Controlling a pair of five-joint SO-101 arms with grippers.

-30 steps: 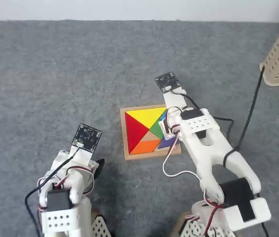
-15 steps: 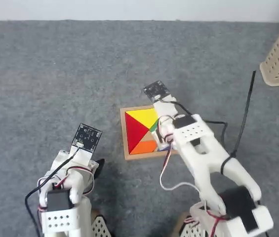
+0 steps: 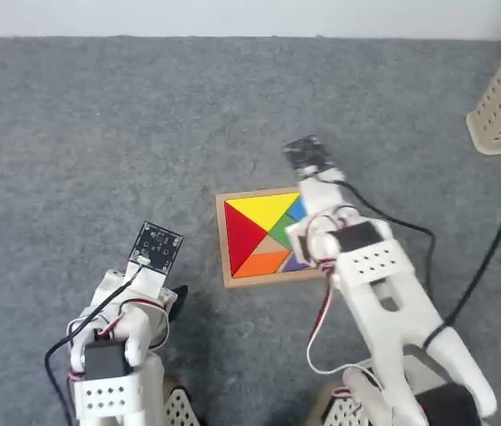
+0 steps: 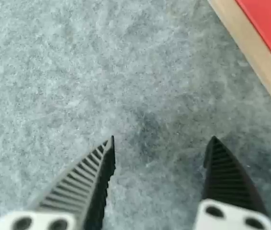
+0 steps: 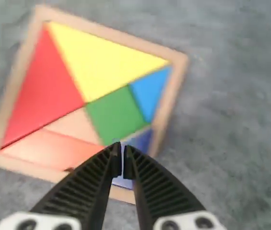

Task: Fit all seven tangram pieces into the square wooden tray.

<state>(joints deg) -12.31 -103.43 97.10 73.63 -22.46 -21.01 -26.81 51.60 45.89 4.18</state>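
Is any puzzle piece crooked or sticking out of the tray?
Nothing stands out. The red piece, yellow piece and green piece sit flush inside the wooden tray. The purple piece is partly hidden behind the shut right gripper, so its fit is unclear.

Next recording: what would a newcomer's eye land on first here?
The square wooden tray, mid-table on the grey mat, is packed with bright pieces, the yellow triangle and red triangle biggest. The right hand hangs shut over the tray's edge. The left hand hovers open above bare mat beside the tray.
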